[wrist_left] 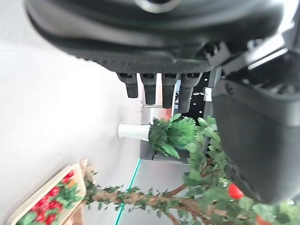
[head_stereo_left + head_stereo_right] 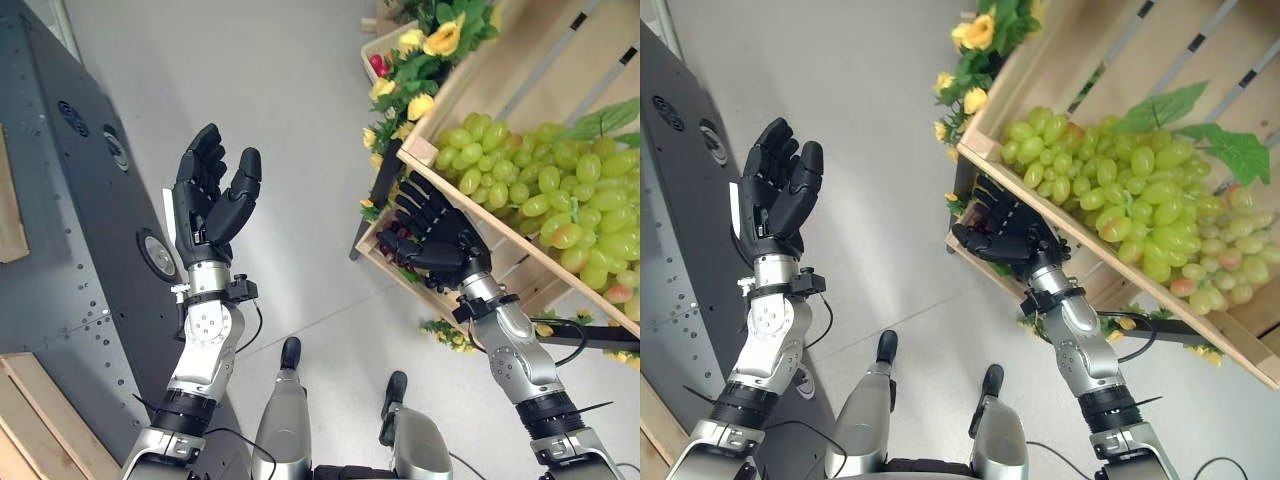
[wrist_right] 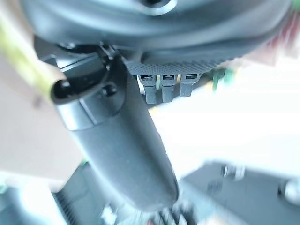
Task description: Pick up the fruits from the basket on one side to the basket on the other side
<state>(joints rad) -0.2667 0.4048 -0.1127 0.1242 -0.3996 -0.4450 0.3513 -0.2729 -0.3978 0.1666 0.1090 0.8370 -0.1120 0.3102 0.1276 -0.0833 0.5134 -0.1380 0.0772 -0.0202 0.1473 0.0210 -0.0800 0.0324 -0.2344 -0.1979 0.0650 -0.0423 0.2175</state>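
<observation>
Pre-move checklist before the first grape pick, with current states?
1. Left hand empty: ok, fingers straight, raised over the floor.
2. Right hand empty: ok, fingers relaxed, nothing between them.
3. Right hand near the fruit: ok, it sits at the front rim of the wooden crate.
4. Green grapes reachable: ok, piled uncovered in the crate.
5. Yellow flowers beside the crate corner clear of the hand: ok.
6. Destination basket located: cannot tell.
</observation>
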